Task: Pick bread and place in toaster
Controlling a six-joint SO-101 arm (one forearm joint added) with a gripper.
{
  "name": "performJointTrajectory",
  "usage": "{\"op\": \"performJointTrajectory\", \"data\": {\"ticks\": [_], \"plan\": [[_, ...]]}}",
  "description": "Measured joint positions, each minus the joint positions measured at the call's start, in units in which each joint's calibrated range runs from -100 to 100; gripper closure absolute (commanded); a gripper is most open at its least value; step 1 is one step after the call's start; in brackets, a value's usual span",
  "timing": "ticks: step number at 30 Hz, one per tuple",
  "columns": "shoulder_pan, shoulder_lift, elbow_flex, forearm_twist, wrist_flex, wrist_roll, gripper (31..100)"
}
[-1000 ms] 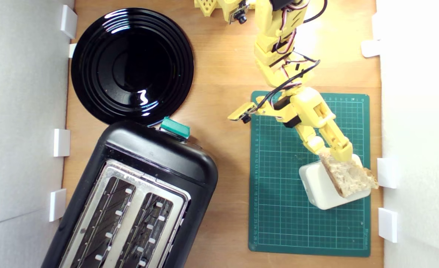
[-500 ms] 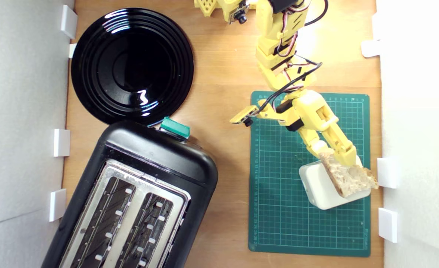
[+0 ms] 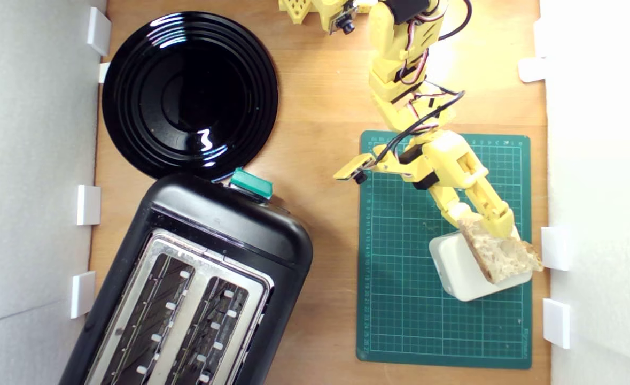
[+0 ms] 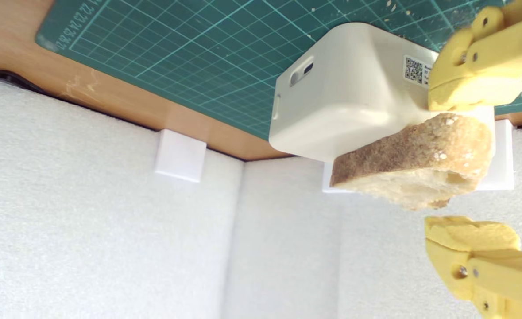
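The bread (image 3: 503, 255), a pale holey half-slice with a tan crust, leans on a rounded white plastic block (image 3: 452, 267) on the green mat. My yellow gripper (image 3: 483, 222) is open and straddles the slice's near end. In the wrist view the bread (image 4: 413, 161) sits inside the gripper (image 4: 464, 165): one finger (image 4: 473, 86) rests against the crust, while the other finger (image 4: 473, 235) stands a small gap off the crumb side. The black toaster (image 3: 224, 224) with its silver slotted top and green lever knob (image 3: 250, 184) lies at the exterior view's lower left, far from the gripper.
A glossy round black plate (image 3: 133, 93) lies beyond the toaster at the exterior view's upper left. The green cutting mat (image 3: 400, 321) covers the lower right. White foam walls (image 3: 598, 160) with white clips (image 3: 555, 248) stand close beside the bread.
The gripper has slid slightly farther along toward the bread, so its fingers now reach a little more over the slice's end. Bread, block and toaster have not moved.
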Motion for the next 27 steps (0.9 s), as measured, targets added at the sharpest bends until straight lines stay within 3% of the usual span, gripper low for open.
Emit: {"op": "performJointTrajectory", "data": {"ticks": [13, 27], "plan": [[0.0, 0.0, 0.0, -0.27, 0.0, 0.05, 67.9], [0.0, -0.08, -0.18, -0.09, 0.0, 0.05, 71.3]]}}
